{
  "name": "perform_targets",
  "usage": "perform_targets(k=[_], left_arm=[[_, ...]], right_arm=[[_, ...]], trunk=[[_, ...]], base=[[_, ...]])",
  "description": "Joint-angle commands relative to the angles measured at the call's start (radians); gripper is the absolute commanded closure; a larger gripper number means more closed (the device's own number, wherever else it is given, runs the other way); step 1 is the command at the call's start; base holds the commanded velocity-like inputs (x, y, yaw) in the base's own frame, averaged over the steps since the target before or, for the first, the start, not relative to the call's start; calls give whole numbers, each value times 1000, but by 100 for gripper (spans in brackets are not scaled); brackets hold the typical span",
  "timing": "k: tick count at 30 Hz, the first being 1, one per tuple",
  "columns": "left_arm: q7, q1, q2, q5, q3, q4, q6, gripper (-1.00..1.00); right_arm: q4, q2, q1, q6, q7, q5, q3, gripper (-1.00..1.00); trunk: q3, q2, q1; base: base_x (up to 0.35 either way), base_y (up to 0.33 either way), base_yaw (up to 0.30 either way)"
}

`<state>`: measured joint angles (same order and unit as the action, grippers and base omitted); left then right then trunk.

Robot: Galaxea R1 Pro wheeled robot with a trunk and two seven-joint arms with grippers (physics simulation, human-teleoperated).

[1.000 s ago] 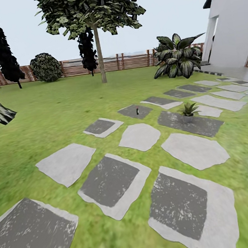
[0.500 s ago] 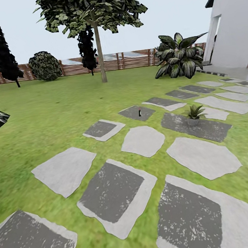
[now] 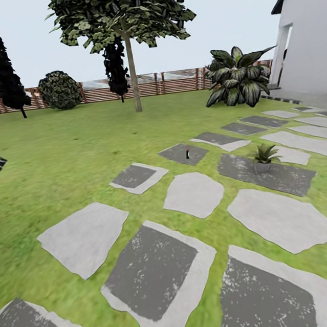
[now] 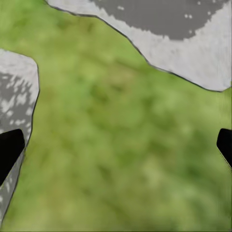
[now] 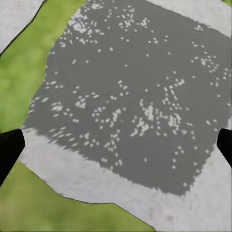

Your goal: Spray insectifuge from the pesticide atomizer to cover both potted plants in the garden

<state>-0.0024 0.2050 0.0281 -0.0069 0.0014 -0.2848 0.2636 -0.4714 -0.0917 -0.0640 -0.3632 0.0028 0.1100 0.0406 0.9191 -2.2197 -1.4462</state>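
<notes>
Rolling forward over the paving, the robot has come a little nearer to its targets: against the picture of one second before, the stones (image 3: 193, 194) in the head view have slid down and grown, so it is the camera that moved, not the things. The atomizer (image 3: 187, 153) stands upright on a dark stone well ahead, very small from here, with a reddish top; I cannot tell more about it. One potted plant (image 3: 264, 157) sits on the next dark stone, to the right of the atomizer and a bit closer to the robot. Far behind are the fence (image 3: 173, 81) and a tree (image 3: 128, 44).

The left gripper (image 4: 116, 150) is spread wide, its dark fingertips (image 4: 9, 152) at the two edges of the wrist view, with only grass (image 4: 116, 145) between them. The right gripper (image 5: 116, 147) is also wide and holds nothing, hanging over a dark stone.

In my judgement the task is in the approach step. Nothing is grasped yet, and the robot must come much closer before an arm can reach the atomizer.
</notes>
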Motion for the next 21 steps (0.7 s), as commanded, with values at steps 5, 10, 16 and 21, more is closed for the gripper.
perform_targets(k=[5, 10, 16, 21], left_arm=[[0, 1, 0, -1, 0, 0, 3, -100], [0, 1, 0, -1, 0, 1, 3, -100], [0, 1, 0, -1, 0, 1, 3, -100], [0, 1, 0, -1, 0, 0, 3, -100]], right_arm=[[0, 0, 0, -3, -1, 10, -2, -100], [0, 0, 0, -3, -1, 10, -3, -100], [0, 0, 0, -3, -1, 10, -3, -100], [1, 0, 0, -3, -1, 10, -2, -100]], trunk=[[1, 0, 0], [1, 0, 0], [1, 0, 0], [1, 0, 0]], base=[[339, 85, 0], [339, 85, 0], [339, 84, 0], [339, 84, 0]])
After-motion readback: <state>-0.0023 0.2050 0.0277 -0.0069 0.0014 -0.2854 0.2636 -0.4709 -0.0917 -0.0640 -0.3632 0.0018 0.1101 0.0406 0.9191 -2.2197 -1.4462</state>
